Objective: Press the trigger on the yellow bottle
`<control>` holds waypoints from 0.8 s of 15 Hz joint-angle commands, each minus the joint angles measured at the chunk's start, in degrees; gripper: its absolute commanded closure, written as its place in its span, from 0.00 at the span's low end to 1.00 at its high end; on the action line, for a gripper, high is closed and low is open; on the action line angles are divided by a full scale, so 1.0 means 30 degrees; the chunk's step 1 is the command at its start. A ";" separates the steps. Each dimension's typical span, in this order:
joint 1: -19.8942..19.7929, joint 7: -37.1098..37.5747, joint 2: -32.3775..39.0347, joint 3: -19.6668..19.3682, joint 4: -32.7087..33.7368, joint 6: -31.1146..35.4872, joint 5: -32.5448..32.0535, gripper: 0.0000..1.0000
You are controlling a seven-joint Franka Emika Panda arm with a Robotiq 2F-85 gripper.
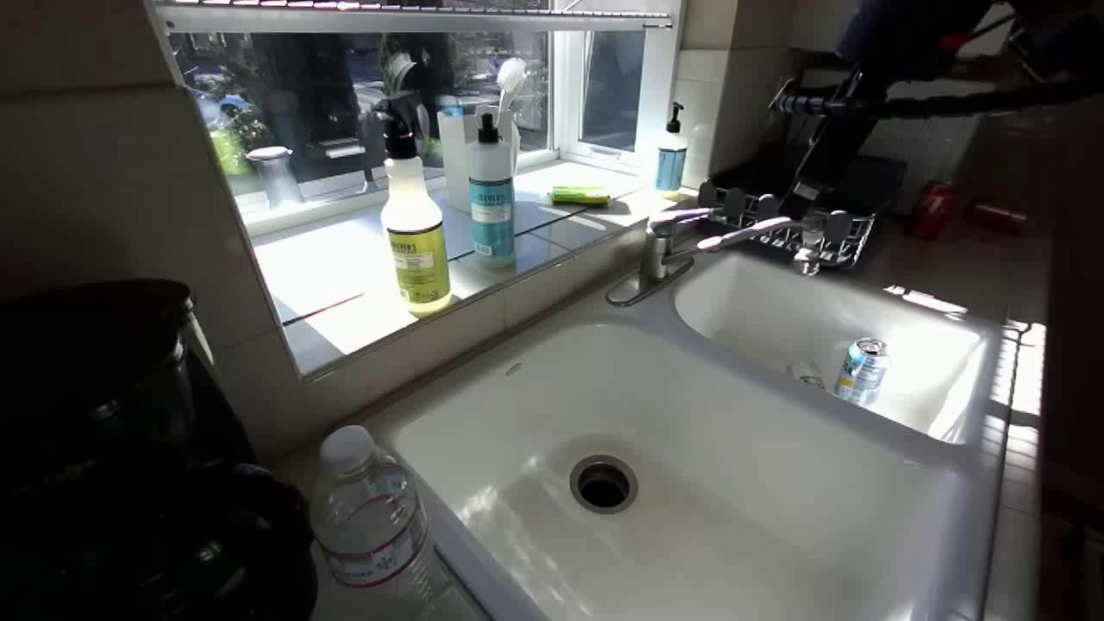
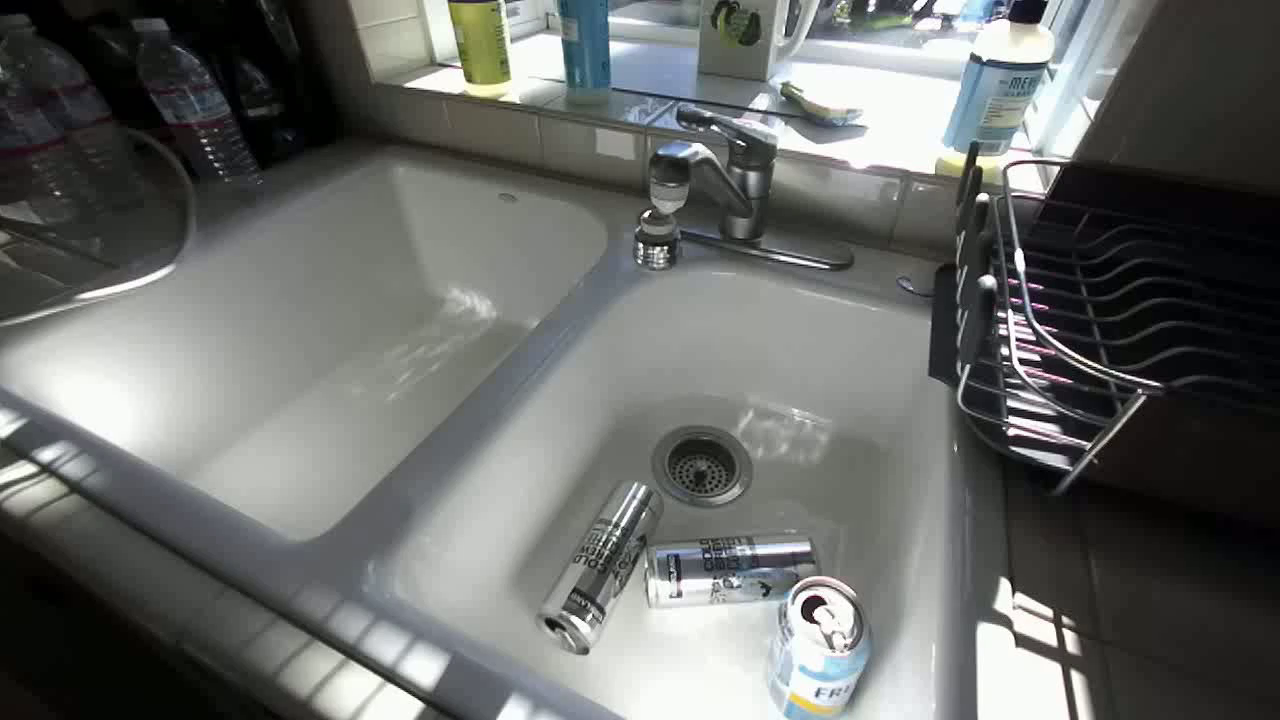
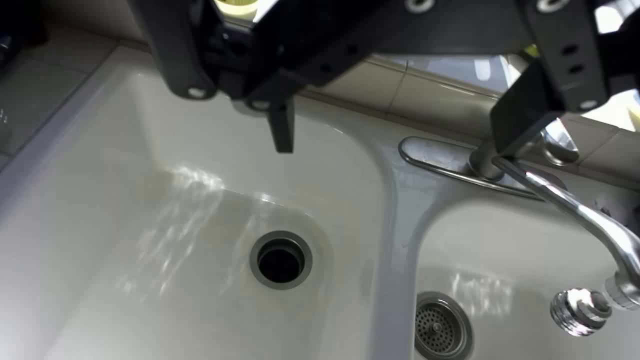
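The yellow bottle (image 1: 420, 250) stands upright on the sill (image 1: 336, 319), its black trigger (image 1: 398, 136) at the top. The teal bottle (image 1: 492, 203) is just beside it, crowding one flank, and a white jug (image 2: 730, 55) stands behind the pair. Farther along lies a small green-yellow thing (image 1: 580, 197), then a soap bottle (image 2: 1000, 95) near the end of the sill. Below runs the two-basin sink (image 2: 500, 400), the tap (image 2: 745, 185) rising behind its divider. Three cans (image 2: 730, 572) are in one basin, two silver ones lying and a pale blue one upright. A rack (image 2: 1130, 350) sits just beside that basin; a water bottle (image 1: 375, 526) stands past the opposite end of the sink.

In an exterior view the top edge cuts off the yellow bottle's upper part. The wrist view catches only what seems its base, at the top edge. The trigger's outline blends into the dark window (image 1: 293, 65). A dark mass (image 1: 914, 43) in an upper corner is too dim to name.

In the wrist view the gripper (image 3: 402, 122) comes in from the top, jaws spread wide, with only sink, tap plate and tiles (image 3: 370, 82) showing between them. One jaw overlaps the tap in that view; whether they touch cannot be told.
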 commanded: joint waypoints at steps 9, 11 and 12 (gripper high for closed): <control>0.0810 0.0280 0.0503 -0.0333 -0.0418 0.0320 0.1031 0.00; 0.1567 0.0666 0.1180 -0.0332 -0.0796 0.1062 0.3008 0.00; 0.2021 0.0620 0.1611 -0.0359 -0.0904 0.1521 0.4244 0.00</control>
